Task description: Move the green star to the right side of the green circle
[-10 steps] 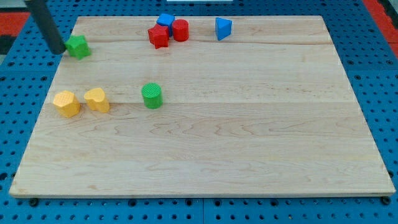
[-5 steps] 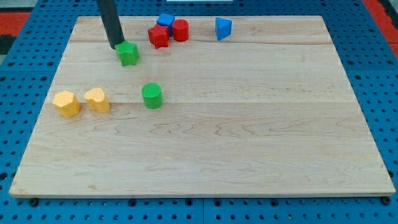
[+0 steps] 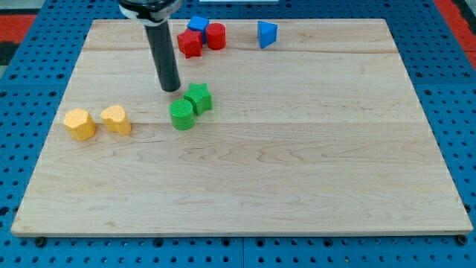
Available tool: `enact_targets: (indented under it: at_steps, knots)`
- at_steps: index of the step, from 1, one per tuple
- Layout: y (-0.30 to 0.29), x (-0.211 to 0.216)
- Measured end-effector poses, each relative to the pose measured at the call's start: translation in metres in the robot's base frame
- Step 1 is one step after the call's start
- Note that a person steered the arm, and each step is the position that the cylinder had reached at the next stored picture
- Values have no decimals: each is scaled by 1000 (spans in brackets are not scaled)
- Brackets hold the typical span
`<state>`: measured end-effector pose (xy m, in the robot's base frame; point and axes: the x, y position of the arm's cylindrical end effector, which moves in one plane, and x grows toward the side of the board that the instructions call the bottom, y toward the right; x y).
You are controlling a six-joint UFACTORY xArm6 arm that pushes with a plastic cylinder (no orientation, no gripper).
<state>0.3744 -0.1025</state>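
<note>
The green star (image 3: 198,98) lies on the wooden board (image 3: 297,164), touching the upper right of the green circle (image 3: 181,115). My tip (image 3: 171,88) stands just to the left of the star and above the circle in the view, a small gap from both. The dark rod rises from it toward the view's top.
A red star (image 3: 189,44), a red cylinder (image 3: 216,36) and a blue block (image 3: 198,24) cluster at the view's top. A blue triangular block (image 3: 267,34) sits to their right. Two yellow blocks (image 3: 79,123) (image 3: 115,119) lie at the left.
My tip has pushed the green star from the board's upper left rightward and down, until it rests against the green circle. The other blocks have not moved.
</note>
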Motion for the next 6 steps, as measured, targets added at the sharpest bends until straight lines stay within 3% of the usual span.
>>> enact_targets:
  at_steps: [3, 5, 6]
  knots:
    - [90, 38]
    - [53, -20]
    - [72, -54]
